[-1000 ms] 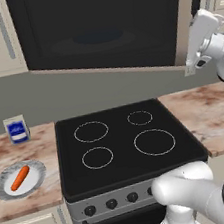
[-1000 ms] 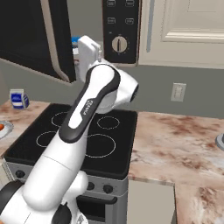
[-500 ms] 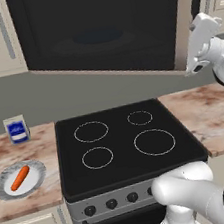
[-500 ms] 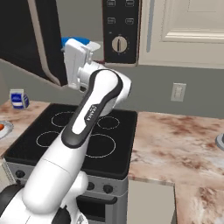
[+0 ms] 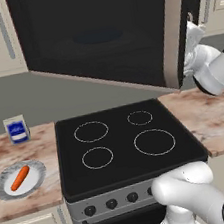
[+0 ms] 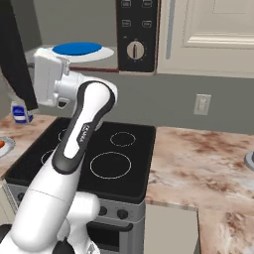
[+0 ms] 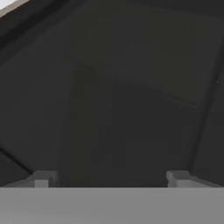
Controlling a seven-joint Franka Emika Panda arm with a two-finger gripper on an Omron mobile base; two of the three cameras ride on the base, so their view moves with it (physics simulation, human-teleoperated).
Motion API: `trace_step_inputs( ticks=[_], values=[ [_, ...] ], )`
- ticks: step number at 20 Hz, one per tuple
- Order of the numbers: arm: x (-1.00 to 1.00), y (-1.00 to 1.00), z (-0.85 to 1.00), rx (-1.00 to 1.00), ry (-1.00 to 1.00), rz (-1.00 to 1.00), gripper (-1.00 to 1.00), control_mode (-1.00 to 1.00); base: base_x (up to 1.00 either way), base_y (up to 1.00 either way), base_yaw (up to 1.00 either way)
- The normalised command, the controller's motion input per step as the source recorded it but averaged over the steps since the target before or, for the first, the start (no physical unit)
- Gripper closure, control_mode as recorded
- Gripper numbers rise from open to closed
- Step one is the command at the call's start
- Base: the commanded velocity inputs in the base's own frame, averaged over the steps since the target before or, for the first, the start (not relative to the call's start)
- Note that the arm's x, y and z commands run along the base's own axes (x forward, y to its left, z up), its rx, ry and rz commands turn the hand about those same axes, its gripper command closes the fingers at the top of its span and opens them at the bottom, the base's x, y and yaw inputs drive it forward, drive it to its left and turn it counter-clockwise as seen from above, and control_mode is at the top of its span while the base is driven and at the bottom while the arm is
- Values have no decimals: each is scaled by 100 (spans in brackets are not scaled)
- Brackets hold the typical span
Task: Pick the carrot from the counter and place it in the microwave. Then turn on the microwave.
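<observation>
Door-opening step, judged. Hand (image 7: 109, 179) spread, empty, right behind swung-out microwave door (image 5: 99, 40) at upper right of left base frame. Carrot (image 5: 20, 178) on plate (image 5: 35, 170), worktop (image 5: 42, 139), lower left. Best: push door fully wide, then swing low-left to carrot.

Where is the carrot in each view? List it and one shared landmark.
Left base view: carrot on the plate, lower left.
Right base view: its orange tip at the left edge.
Hand view: dark surface close ahead.
Shared landmark: the black stovetop.
</observation>
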Motion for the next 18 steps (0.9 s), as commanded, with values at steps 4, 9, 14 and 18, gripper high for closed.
trace_step_inputs(
  ticks=[4,9,14,18],
  values=[
    [-16,100,0,-7,-12,18,-100,-100,0,0,0],
    [-30,97,0,-7,-14,16,-100,-100,0,0,0],
    [-31,93,0,-10,-17,14,-100,-100,0,0,0],
    [-23,79,0,-10,-18,11,-100,-100,0,0,0]
  ],
)
